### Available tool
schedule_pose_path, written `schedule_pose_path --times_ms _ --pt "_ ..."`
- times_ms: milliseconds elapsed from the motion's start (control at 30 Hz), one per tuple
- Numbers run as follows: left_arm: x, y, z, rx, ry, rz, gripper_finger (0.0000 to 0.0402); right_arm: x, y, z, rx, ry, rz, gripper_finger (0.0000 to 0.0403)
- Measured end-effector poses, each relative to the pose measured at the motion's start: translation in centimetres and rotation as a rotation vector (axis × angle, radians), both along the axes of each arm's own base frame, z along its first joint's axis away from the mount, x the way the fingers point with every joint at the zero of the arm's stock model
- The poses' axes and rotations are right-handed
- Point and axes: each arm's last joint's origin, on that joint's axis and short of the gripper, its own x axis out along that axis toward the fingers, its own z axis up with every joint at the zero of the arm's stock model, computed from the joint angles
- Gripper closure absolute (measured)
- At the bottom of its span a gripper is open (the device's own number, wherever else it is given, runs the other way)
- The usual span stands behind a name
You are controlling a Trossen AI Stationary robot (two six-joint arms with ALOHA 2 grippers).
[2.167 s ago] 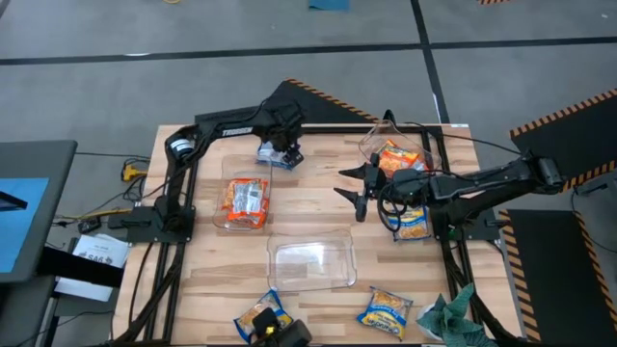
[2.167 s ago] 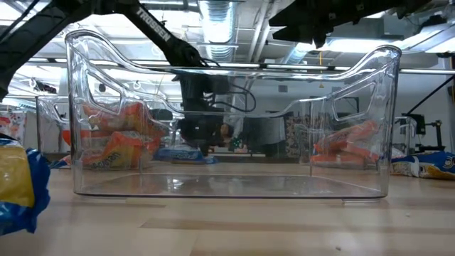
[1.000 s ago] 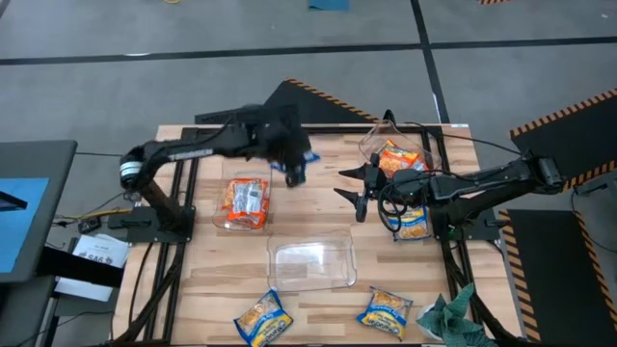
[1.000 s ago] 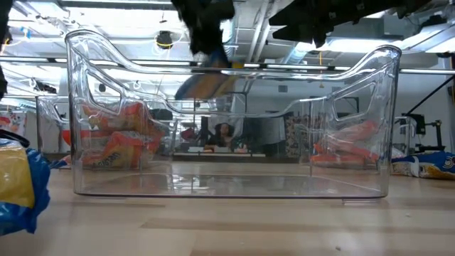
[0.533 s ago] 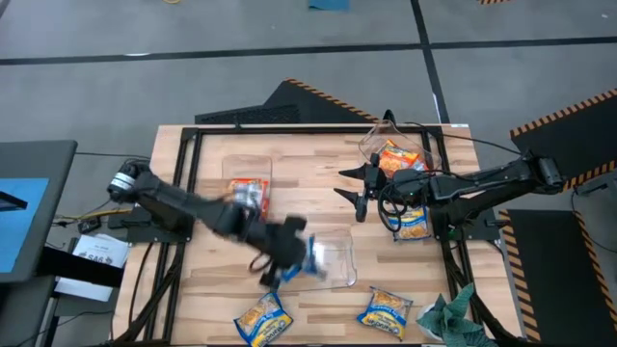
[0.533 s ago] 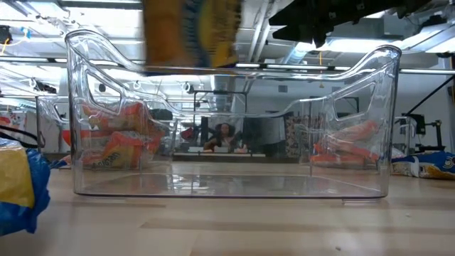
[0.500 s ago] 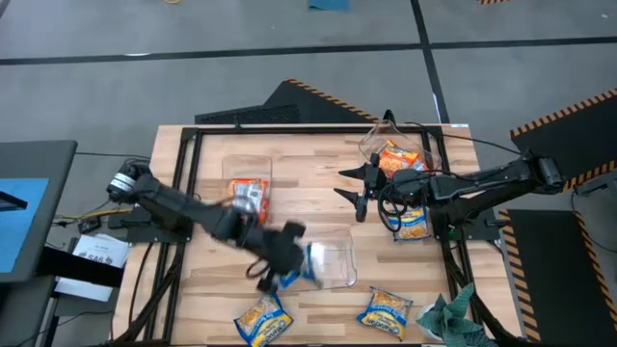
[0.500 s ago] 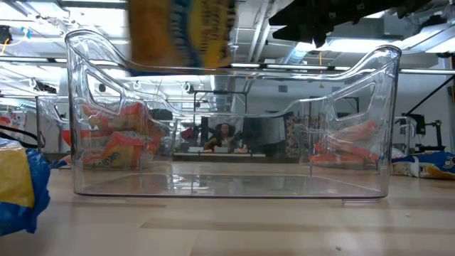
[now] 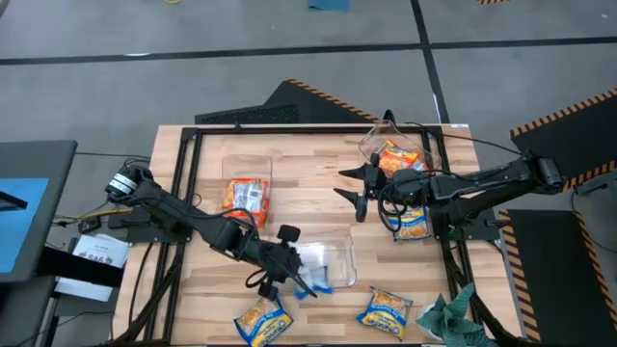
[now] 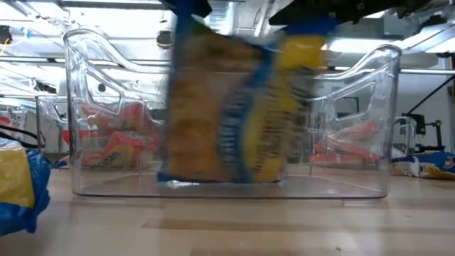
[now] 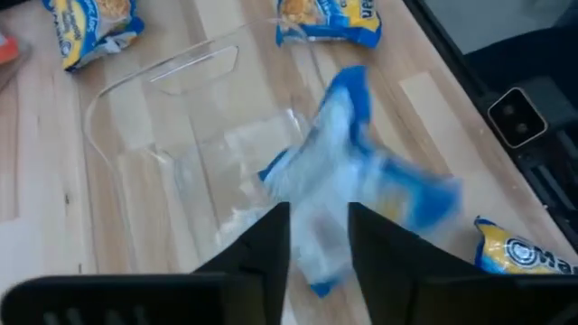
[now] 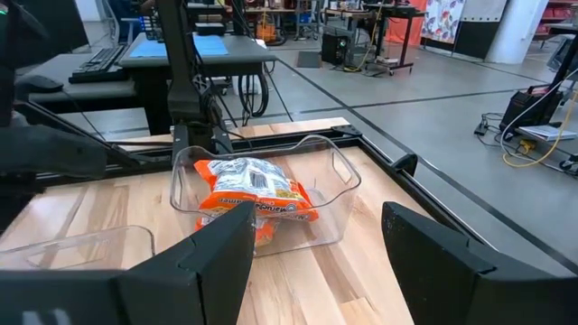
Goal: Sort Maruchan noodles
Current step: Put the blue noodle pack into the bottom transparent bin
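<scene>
Where the arms meet the work: a pale wooden plank table point(image 9: 308, 198) with a black frame, on a grey concrete floor marked by dark lines.
Left tool point(image 9: 286, 275): reaches over the near left rim of the empty clear plastic tub point(image 9: 337, 249) at the table's middle front; its fingers stand apart, and a blurred blue-and-yellow noodle packet point(image 11: 361, 194) is just past the fingertips, over the tub. Whether the fingers touch it cannot be told.
Same packet, low view: a blur inside the tub walls point(image 10: 234, 107), its lower edge near the tub floor.
Right tool point(image 9: 355, 193): hangs above the table right of centre, fingers spread wide, holding nothing.
Left tub point(image 9: 244, 198): clear plastic, holds orange packets with silver-white backs point(image 9: 246, 200).
Far right tub point(image 9: 371, 145): clear, holds an orange packet point(image 9: 397, 156).
Loose packets: one blue-and-yellow point(image 9: 262, 320) at the front edge left of centre, one point(image 9: 386, 310) front right, one point(image 9: 415, 224) under the right arm.
Cloth: a crumpled teal-green one point(image 9: 453, 316) at the front right corner.
Room: black-and-orange hazard-striped mats point(image 9: 569, 120) beside the table; a desk with a blue sheet point(image 9: 24, 207) to the left; in the right wrist view, workbenches and cables on an open shop floor.
</scene>
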Motion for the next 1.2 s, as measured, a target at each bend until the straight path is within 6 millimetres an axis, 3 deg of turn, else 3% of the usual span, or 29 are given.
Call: schedule_pose_path --times_ms 167,333,633,800,967,1200 --pt "-0.3 0.2 0.7 -0.017 0.038 0.025 0.0242 0.0 0.0 0.0 0.0 0.001 0.0 0.0138" --pt "-1.5 -0.5 1.3 -0.151 0.207 0.022 0.0216 0.0 0.0 -0.1 0.0 0.006 0.0 0.0138" --pt "-5.6 -5.9 -1.9 -0.334 0.43 -0.018 0.0213 0.0 0.0 -0.2 -0.001 0.017 0.0 0.0138" --pt "-8.0 -9.3 -3.0 -0.371 0.355 -0.048 0.0213 0.0 0.0 -0.2 -0.001 0.016 0.0 0.0138" --pt "-9.8 -10.0 -4.6 -0.251 0.309 0.012 0.0213 0.0 -0.1 -0.2 -0.001 0.016 -0.003 0.0138" --pt "-8.9 -11.2 -5.1 -0.33 0.236 -0.022 0.0213 0.0 -1.0 -0.2 0.0 0.017 -0.039 0.0138"
